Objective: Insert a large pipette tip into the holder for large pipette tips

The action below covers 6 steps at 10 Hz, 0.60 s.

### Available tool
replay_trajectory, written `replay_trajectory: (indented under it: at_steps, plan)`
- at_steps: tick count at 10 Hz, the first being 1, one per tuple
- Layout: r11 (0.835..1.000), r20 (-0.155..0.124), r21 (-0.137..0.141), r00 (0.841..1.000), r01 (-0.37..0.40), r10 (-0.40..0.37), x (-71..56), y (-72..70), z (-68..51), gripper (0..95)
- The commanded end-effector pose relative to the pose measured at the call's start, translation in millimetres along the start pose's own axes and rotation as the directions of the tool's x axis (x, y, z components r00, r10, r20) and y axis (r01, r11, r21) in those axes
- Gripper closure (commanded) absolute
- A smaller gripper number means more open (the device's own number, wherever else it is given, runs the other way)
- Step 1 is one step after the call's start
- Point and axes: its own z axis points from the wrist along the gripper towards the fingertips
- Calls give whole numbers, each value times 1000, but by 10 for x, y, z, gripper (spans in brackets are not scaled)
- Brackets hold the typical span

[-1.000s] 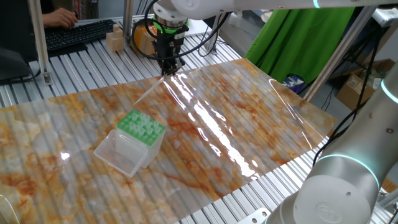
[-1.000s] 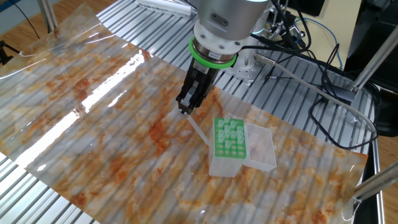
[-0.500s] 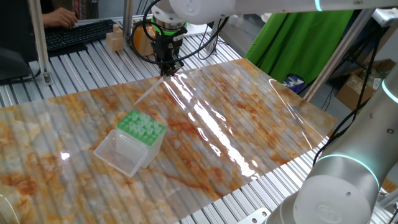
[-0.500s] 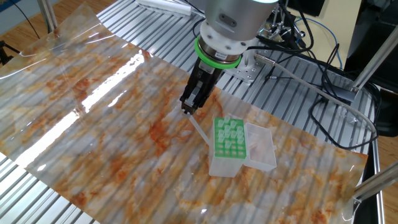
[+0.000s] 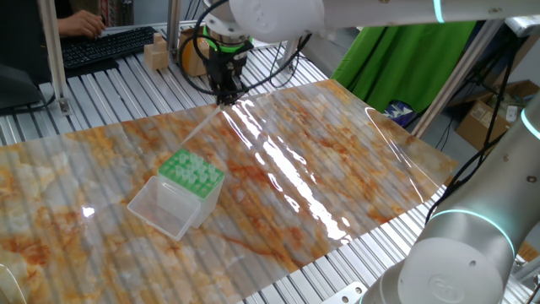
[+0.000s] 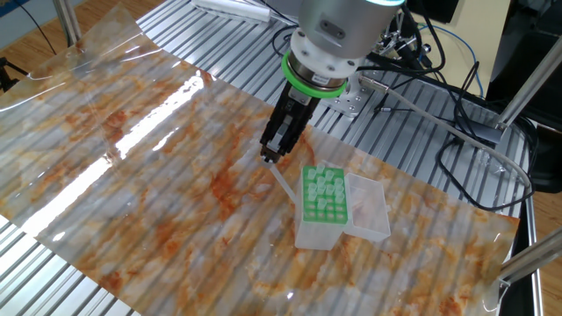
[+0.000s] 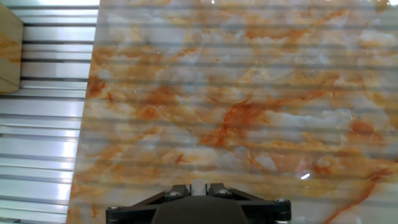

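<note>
The large pipette tip (image 6: pixel 283 184) is a thin translucent cone hanging at a slant from my gripper (image 6: pixel 270 158), which is shut on its wide end. In one fixed view the large pipette tip (image 5: pixel 202 128) slopes down and left from the gripper (image 5: pixel 226 98) toward the holder (image 5: pixel 191 172). The holder (image 6: pixel 323 195), a clear box with a green perforated rack and its lid laid open beside it, stands just right of the tip's point. In the hand view the tip's whitish end (image 7: pixel 198 186) shows clamped between the two dark fingers (image 7: pixel 177 189).
The marbled orange-and-white sheet (image 5: pixel 337 160) covers the slatted metal table (image 5: pixel 126 93). A wooden block (image 5: pixel 155 54) and a keyboard (image 5: pixel 101 46) lie at the far edge. Cables (image 6: pixel 457 132) and a metal bracket (image 6: pixel 351 96) sit behind the holder.
The gripper has shifted slightly toward the holder with the pipette tip still in it; the holder has not moved.
</note>
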Motion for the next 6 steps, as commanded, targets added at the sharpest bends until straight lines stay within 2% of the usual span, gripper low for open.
replay_trajectory:
  at_steps: [1, 6]
  plan:
    - [1000, 7, 0, 1000, 6, -6, 8, 7, 4, 950]
    - [1000, 19, -15, 1000, 9, -8, 51, -30, 13, 950]
